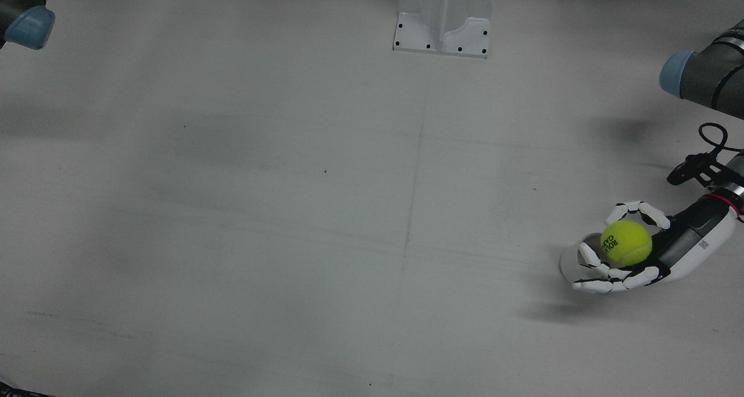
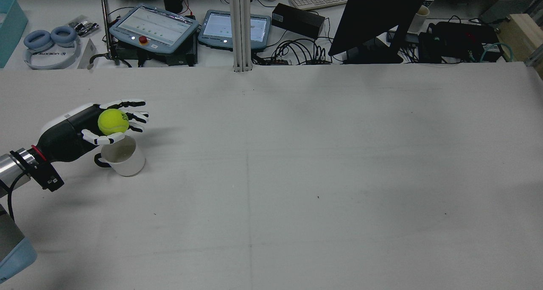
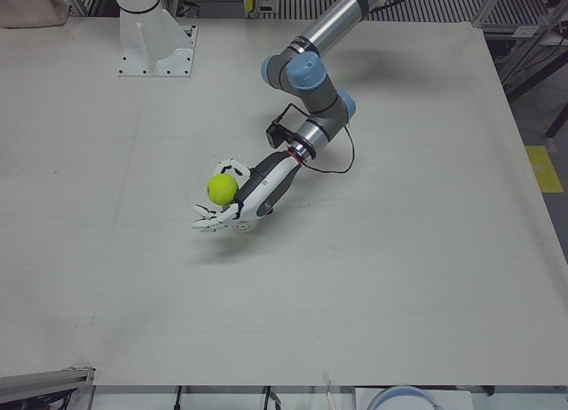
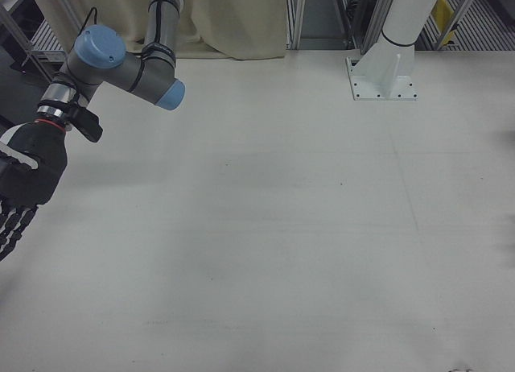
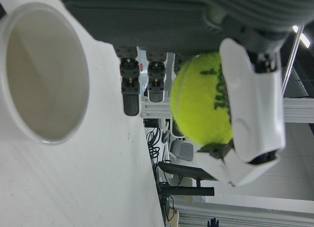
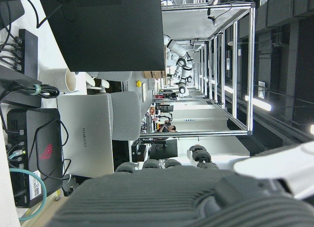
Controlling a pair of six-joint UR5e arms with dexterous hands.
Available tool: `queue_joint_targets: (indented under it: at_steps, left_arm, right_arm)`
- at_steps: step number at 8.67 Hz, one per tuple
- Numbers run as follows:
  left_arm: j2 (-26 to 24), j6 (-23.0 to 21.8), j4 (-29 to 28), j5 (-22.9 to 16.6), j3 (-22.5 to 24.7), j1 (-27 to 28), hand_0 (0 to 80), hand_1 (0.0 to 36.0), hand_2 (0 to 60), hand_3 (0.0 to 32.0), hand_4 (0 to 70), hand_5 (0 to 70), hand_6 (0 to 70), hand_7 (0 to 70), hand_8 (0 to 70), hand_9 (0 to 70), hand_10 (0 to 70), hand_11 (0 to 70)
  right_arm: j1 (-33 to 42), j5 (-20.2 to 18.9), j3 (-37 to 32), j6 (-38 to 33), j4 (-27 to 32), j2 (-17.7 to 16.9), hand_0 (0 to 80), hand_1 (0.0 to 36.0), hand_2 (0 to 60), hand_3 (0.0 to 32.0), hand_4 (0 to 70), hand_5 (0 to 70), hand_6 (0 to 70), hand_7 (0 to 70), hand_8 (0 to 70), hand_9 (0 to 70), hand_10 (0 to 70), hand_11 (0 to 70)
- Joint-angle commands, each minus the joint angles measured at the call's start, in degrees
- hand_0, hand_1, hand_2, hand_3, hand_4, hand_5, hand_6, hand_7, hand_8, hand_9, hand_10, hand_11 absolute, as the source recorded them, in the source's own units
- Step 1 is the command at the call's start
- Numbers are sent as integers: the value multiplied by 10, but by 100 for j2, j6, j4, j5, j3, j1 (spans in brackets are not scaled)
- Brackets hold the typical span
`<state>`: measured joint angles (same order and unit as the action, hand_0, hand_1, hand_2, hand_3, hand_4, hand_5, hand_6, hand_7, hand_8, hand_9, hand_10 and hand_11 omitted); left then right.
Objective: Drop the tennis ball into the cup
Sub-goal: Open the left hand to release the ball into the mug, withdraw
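Note:
My left hand (image 2: 80, 130) is shut on a yellow-green tennis ball (image 2: 113, 121), palm facing sideways, fingers curled around it. The ball is held just above the far rim of a white mug (image 2: 123, 156) with a dark handle, standing upright on the table's left side. In the front view the ball (image 1: 626, 243) and hand (image 1: 674, 251) cover most of the mug (image 1: 572, 262). The left hand view shows the mug's empty mouth (image 5: 44, 74) beside the ball (image 5: 201, 99). My right hand (image 4: 24, 179) shows at the right-front view's left edge, fingers straight, holding nothing.
The white arm pedestal (image 1: 443, 16) stands at the table's robot-side edge. Beyond the far edge in the rear view are tablets (image 2: 155, 29), a post (image 2: 240, 26), a monitor (image 2: 377, 18) and cables. The left arm's elbow (image 3: 306, 77) hangs over the table.

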<state>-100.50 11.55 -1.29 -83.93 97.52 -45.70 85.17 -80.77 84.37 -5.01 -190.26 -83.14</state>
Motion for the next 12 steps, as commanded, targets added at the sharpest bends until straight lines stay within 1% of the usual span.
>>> queue_joint_targets:
  at_steps: [1, 2, 3, 4, 5, 6, 7, 8, 9, 10, 11, 12]
  left_arm:
    - [-13, -4, 6, 8, -31, -105, 558, 290, 449, 0, 159, 157, 393, 250, 173, 170, 191, 301]
    - [4, 5, -3, -9, -22, -219, 551, 283, 455, 0, 153, 159, 413, 243, 177, 169, 193, 303]
    - [13, 5, -3, -9, -14, -281, 538, 277, 443, 0, 148, 141, 329, 254, 159, 170, 191, 300]
    - [74, 5, -47, 0, -22, -316, 519, 248, 439, 0, 147, 153, 429, 234, 175, 161, 187, 292]
    - [135, 5, -73, -9, -14, -369, 505, 236, 413, 0, 147, 125, 302, 259, 147, 165, 187, 290]
    - [136, 23, -82, -18, 21, -509, 515, 242, 418, 0, 146, 144, 388, 247, 167, 165, 192, 298]
    - [101, 49, -48, -79, 65, -971, 536, 257, 404, 0, 146, 150, 392, 253, 171, 170, 197, 308]
    - [-47, 93, 48, -236, -4, -1646, 553, 280, 406, 0, 150, 144, 332, 269, 162, 176, 200, 313]
    - [-101, 102, 215, -246, -48, -2131, 564, 290, 434, 0, 156, 163, 419, 261, 181, 176, 201, 316]
    - [-101, 111, 269, -255, -66, -2580, 588, 317, 458, 0, 171, 163, 384, 286, 179, 188, 211, 333]
    - [-101, 111, 260, -316, -179, -2871, 616, 344, 496, 0, 205, 173, 396, 314, 191, 206, 242, 379]
    - [-93, 119, 252, -378, -181, -2944, 706, 360, 504, 0, 226, 200, 492, 324, 221, 221, 262, 410]
  right_arm:
    - [8, 0, 0, 0, -2, 0, 0, 0, 0, 0, 0, 0, 0, 0, 0, 0, 0, 0]
    - [8, 0, 0, 0, -2, 0, 0, 0, 0, 0, 0, 0, 0, 0, 0, 0, 0, 0]
    - [8, 0, 0, 0, -2, 0, 0, 0, 0, 0, 0, 0, 0, 0, 0, 0, 0, 0]
    - [8, 0, 0, 0, -2, 0, 0, 0, 0, 0, 0, 0, 0, 0, 0, 0, 0, 0]
    - [8, 0, 0, 0, -2, 0, 0, 0, 0, 0, 0, 0, 0, 0, 0, 0, 0, 0]
    - [0, 0, 0, 0, -2, 0, 0, 0, 0, 0, 0, 0, 0, 0, 0, 0, 0, 0]
    - [8, 0, 0, 0, -2, 0, 0, 0, 0, 0, 0, 0, 0, 0, 0, 0, 0, 0]
    - [8, 0, -9, 0, -2, 0, 0, 0, 0, 0, 0, 0, 0, 0, 0, 0, 0, 0]
    - [0, 0, 0, 0, -2, 0, 0, 0, 0, 0, 0, 0, 0, 0, 0, 0, 0, 0]
    - [0, 0, 0, 0, -2, 0, 0, 0, 0, 0, 0, 0, 0, 0, 0, 0, 0, 0]
    - [0, 0, 0, 0, -2, 0, 0, 0, 0, 0, 0, 0, 0, 0, 0, 0, 0, 0]
    - [0, 0, 0, 0, -2, 0, 0, 0, 0, 0, 0, 0, 0, 0, 0, 0, 0, 0]
